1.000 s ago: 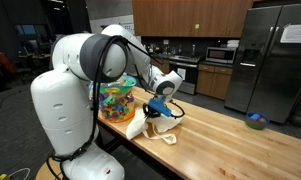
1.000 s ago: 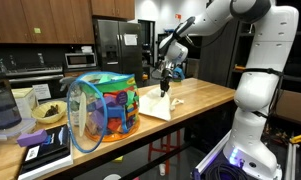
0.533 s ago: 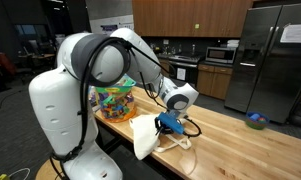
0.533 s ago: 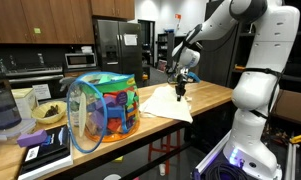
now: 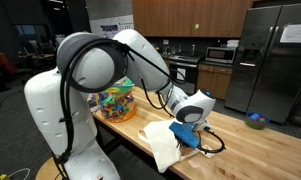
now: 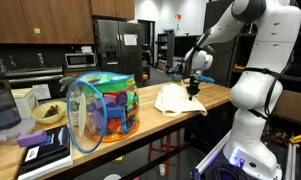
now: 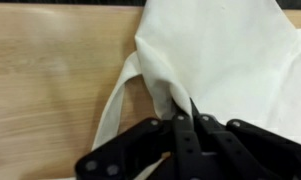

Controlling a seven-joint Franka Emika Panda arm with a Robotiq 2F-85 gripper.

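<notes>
Cloth [image 5: 160, 146] farther along, end effector [image 7: 182, 118] half-hidden

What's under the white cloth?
The cloth lies on the wooden table, which shows beside it. The gripper pinches its edge. Whether anything small hides beneath cannot be seen, because the cloth covers that spot.

Wrist view: the white cloth [image 7: 230, 60] runs off the top and right edges, its fold disappearing into the gripper [image 7: 180, 115], itself cut by the bottom edge.
</notes>
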